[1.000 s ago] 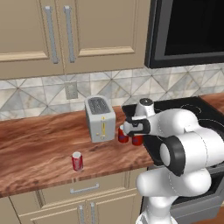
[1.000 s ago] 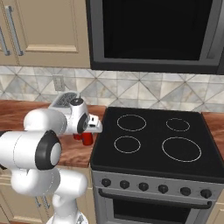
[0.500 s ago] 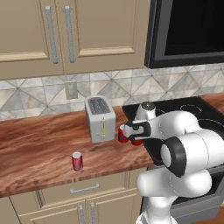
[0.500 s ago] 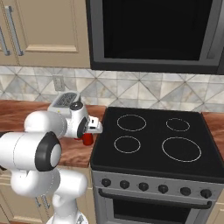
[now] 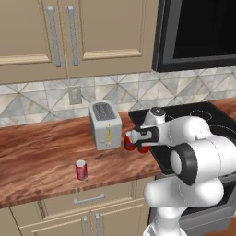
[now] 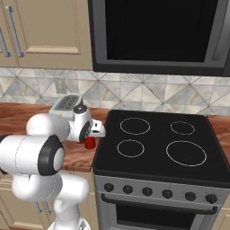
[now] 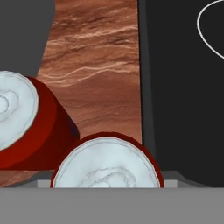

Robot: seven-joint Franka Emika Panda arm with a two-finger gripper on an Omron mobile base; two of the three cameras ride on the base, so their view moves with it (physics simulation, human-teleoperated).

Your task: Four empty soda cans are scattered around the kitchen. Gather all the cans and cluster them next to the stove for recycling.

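Beside the stove (image 5: 203,115), on the wooden counter (image 5: 41,156), the gripper (image 5: 137,138) hangs over two red soda cans (image 5: 129,142) just past the toaster (image 5: 105,124); whether its jaws clasp one cannot be told. Another red can (image 5: 81,170) stands well apart.

Red soda cans (image 7: 41,127) with silvery tops, black stove (image 6: 157,148), brown-grained wooden counter (image 5: 41,161)
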